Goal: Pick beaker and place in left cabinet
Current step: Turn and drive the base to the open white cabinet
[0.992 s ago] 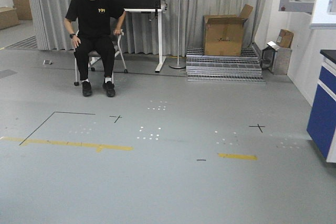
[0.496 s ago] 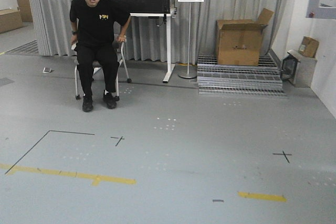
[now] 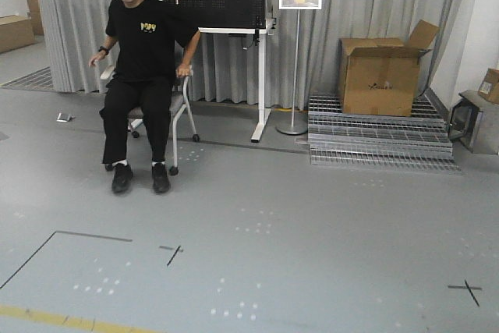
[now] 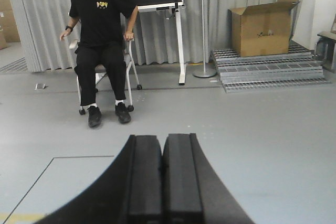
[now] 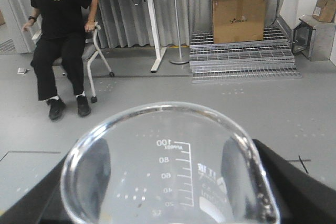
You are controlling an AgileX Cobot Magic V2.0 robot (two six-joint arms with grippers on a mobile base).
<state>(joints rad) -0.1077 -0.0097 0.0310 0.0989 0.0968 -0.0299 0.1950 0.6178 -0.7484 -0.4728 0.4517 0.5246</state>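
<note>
Facing grey floor (image 3: 312, 216) with tape marks, grey curtain (image 3: 374, 5) behind. Person (image 3: 144, 44) seated on chair (image 3: 181, 107), left of white desk (image 3: 234, 30). Cardboard box (image 3: 380, 76) on metal grating stack (image 3: 378, 142). Right gripper (image 5: 168, 200) clamped around beaker (image 5: 157, 156), rim toward wrist camera, 100 mark readable. Left gripper (image 4: 162, 142) fingers pressed together.

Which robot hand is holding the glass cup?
The right gripper: the clear beaker sits between its fingers. The left gripper is shut with nothing in it.
</note>
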